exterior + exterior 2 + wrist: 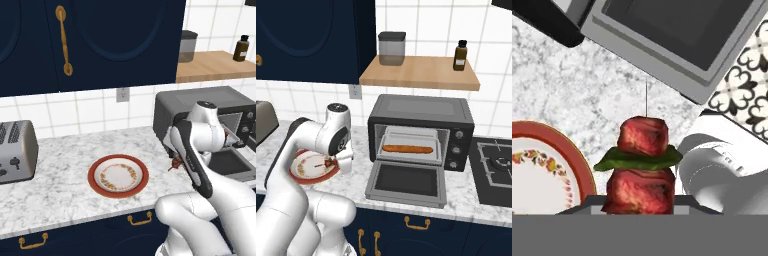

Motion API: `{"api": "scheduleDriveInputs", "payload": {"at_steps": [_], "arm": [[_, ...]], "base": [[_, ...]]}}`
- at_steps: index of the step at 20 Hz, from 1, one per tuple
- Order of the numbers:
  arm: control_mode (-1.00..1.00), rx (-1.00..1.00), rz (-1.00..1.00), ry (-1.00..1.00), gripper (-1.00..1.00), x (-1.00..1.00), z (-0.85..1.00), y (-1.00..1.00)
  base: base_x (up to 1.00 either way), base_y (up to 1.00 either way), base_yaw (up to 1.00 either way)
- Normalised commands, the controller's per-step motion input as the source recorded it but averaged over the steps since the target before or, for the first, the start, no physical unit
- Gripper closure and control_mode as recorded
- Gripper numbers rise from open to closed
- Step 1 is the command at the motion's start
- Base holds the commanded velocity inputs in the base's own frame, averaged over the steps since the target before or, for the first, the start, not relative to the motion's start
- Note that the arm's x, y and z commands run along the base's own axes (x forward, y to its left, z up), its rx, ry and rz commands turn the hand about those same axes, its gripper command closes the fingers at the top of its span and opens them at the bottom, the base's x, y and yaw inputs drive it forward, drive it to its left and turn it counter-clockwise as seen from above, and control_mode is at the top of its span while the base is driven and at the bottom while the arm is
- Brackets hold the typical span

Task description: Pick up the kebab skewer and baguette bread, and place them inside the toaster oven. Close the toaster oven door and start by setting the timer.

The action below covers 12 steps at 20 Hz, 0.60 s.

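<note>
My gripper (pixel 640 204) is shut on the kebab skewer (pixel 641 167), whose red chunks and green slice stand up between the fingers. It hangs above the marble counter, between the red-rimmed plate (pixel 302 175) and the toaster oven (pixel 421 116). From the left base the kebab skewer (pixel 176 162) peeks out beside my forearm. The toaster oven door (pixel 406 183) lies dropped open. The baguette bread (pixel 407 149) rests on the rack inside. The plate (pixel 118 176) holds nothing.
A silver two-slot toaster (pixel 15 151) stands at the counter's left end. A stove burner (pixel 498 167) lies right of the oven. Above it, a wooden shelf (pixel 421 75) carries a grey canister (pixel 391 48) and a brown bottle (pixel 459 55). Dark cabinets hang overhead.
</note>
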Motion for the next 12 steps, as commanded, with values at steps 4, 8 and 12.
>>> {"api": "scheduleDriveInputs", "payload": {"at_steps": [4, 8, 12], "arm": [[-1.0, 0.04, -0.39, 0.0, 1.0, 0.04, 0.23, -1.0], [-1.0, 0.05, -0.36, 0.0, 1.0, 0.11, 0.21, -1.0], [-1.0, 0.05, -0.34, 0.0, 1.0, 0.13, 0.13, -0.97]], "base": [[0.0, 0.0, 0.0], [0.0, 0.0, 0.0], [0.0, 0.0, 0.0]]}}
